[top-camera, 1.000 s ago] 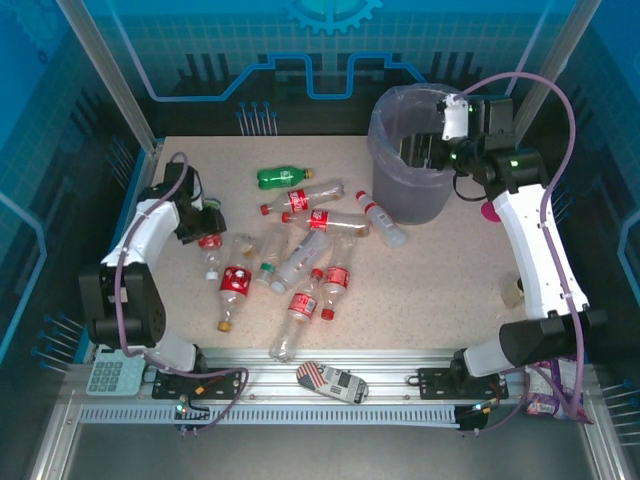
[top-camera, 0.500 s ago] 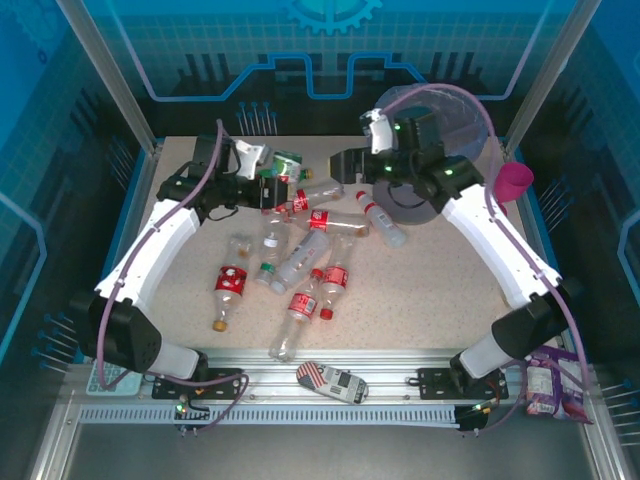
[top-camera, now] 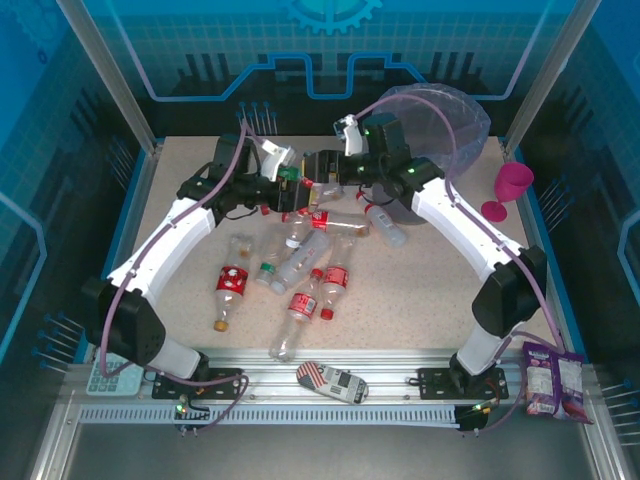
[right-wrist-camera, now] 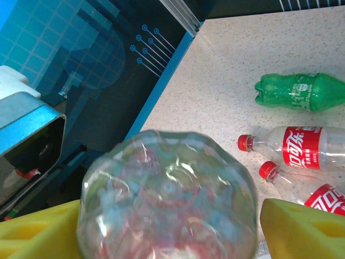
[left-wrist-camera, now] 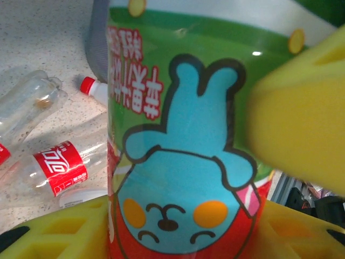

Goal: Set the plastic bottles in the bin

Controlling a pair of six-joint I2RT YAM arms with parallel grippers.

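One bottle is being passed between the grippers: the left jaws are clamped on a green-labelled bottle (left-wrist-camera: 178,135) bearing a blue cartoon rabbit, and the right jaws are closing around its base. More red-labelled bottles (top-camera: 232,282) lie scattered mid-desk (top-camera: 430,290). The lilac-lined bin (top-camera: 455,105) stands far right, behind the right arm.
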